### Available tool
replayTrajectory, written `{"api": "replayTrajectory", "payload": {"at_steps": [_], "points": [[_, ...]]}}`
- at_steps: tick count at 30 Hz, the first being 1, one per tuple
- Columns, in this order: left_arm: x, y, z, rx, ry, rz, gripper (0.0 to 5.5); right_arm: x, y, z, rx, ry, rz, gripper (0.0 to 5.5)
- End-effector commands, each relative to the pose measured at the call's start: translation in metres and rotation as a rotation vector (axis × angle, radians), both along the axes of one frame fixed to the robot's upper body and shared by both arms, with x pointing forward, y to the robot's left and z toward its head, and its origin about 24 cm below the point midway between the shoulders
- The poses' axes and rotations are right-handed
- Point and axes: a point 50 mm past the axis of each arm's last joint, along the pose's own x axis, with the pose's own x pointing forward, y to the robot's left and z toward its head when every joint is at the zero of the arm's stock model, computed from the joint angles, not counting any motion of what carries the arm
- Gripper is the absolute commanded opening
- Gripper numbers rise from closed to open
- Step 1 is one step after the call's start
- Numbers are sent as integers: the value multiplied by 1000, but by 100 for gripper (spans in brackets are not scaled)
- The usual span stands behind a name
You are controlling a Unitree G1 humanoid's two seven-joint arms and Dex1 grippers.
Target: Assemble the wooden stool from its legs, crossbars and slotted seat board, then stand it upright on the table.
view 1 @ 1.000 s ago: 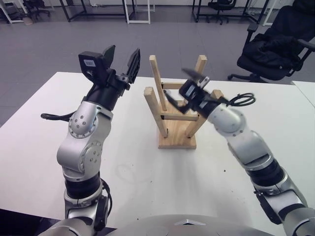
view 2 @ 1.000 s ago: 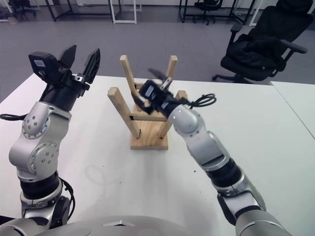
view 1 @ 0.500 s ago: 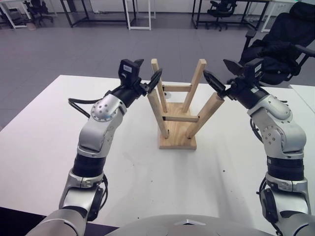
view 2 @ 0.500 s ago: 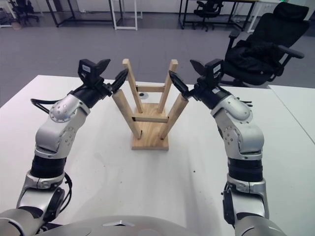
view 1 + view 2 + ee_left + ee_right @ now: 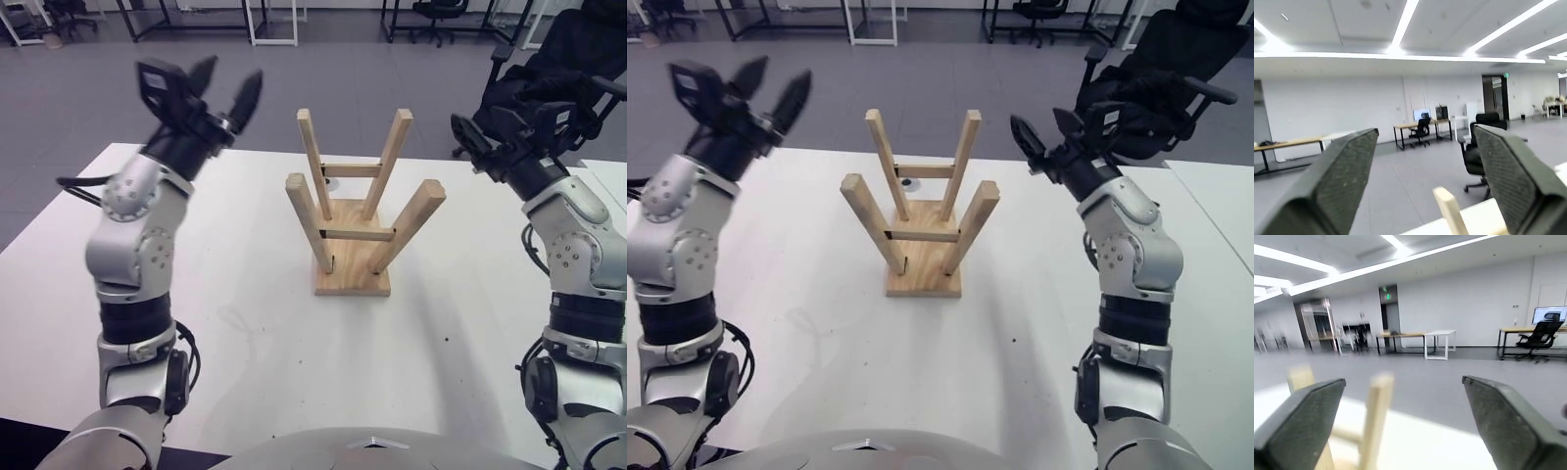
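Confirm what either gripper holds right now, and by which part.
Nothing held. Left gripper and right gripper are both open, up clear of the upside-down pale wooden stool.

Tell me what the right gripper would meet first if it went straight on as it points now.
Probably nothing: the open right gripper aims just over the upturned stool; the nearest leg tip shows between its fingers, slightly under the line of aim. Depth is unclear, so it might graze that leg.

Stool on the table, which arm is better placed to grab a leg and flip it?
Right, probably. The right gripper is open and nearer a stool leg; the left gripper, also open, is higher and farther off.
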Motion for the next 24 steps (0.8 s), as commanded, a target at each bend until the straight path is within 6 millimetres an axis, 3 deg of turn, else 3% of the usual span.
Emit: {"api": "replayTrajectory", "payload": {"at_steps": [1,3,5,7,9,12,14,15,17,18,19,21,24], "points": [[-6,42,-39,67,170,150,362,-42,53,-35,-186,93,426,448],[-16,58,-57,145,253,199,362,-71,87,-24,-144,48,650,448],[-26,66,-76,215,346,225,362,-73,93,-5,-133,-33,622,448],[-39,67,-94,285,430,225,362,-60,69,22,-174,-142,430,448],[-48,65,-107,342,492,220,362,-51,40,64,-171,-273,255,448],[-63,59,-126,386,587,207,362,-45,4,117,-75,-410,89,448],[-75,48,-147,467,699,161,362,-11,-19,92,-193,-258,-61,448],[-80,42,-159,491,756,131,362,9,-24,58,-238,-118,-73,448],[-81,26,-179,509,832,61,362,33,-17,-23,-271,134,46,448],[-79,17,-186,500,861,24,362,36,-10,-59,-250,230,114,448],[-78,11,-192,512,878,-2,362,36,-5,-83,-236,287,152,448],[-76,0,-204,511,914,-42,362,32,3,-119,-185,374,171,448],[-74,-9,-218,538,952,-77,362,17,17,-159,-257,459,234,448]]}}
